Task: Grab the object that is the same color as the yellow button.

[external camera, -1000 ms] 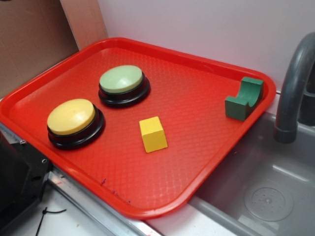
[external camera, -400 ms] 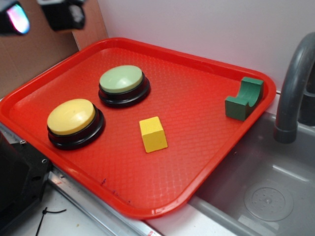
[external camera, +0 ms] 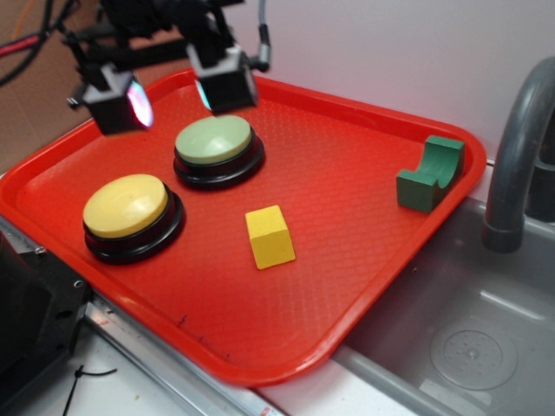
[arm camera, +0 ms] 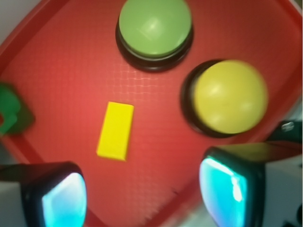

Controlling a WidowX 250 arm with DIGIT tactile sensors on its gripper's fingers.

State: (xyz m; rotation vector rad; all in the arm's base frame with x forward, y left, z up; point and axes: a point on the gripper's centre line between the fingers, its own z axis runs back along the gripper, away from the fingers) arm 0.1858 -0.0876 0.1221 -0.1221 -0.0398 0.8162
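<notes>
The red tray (external camera: pixel 364 165) is the biggest thing under me, resting on the counter (external camera: pixel 139 394) with its right edge beside a grey sink (external camera: pixel 468 338), where a curved grey faucet (external camera: pixel 516 147) rises at the far right. Everything I care about lies on that tray.

My claw (external camera: pixel 169 91) hangs above the tray's far left part, with nothing between its fingers (external camera: pixel 225 82), which stand wide apart; their pads glow bluish in the wrist view. It is up in the air over the far side of the two buttons and touches nothing.

The yellow button (external camera: pixel 127 208), a domed yellow top on a black base, sits at the near left of the tray. Just beyond it, a little to the right, is the pale green button (external camera: pixel 215 143) on the same kind of black base; the two are close but apart.

The green block (external camera: pixel 429 176) with its curved notch stands at the tray's far right edge, well apart from the rest.

The yellow block (external camera: pixel 270 236), the smallest piece, sits near the tray's middle, right of the yellow button and nearer than the green one, touching neither. It is well clear of my claw.
</notes>
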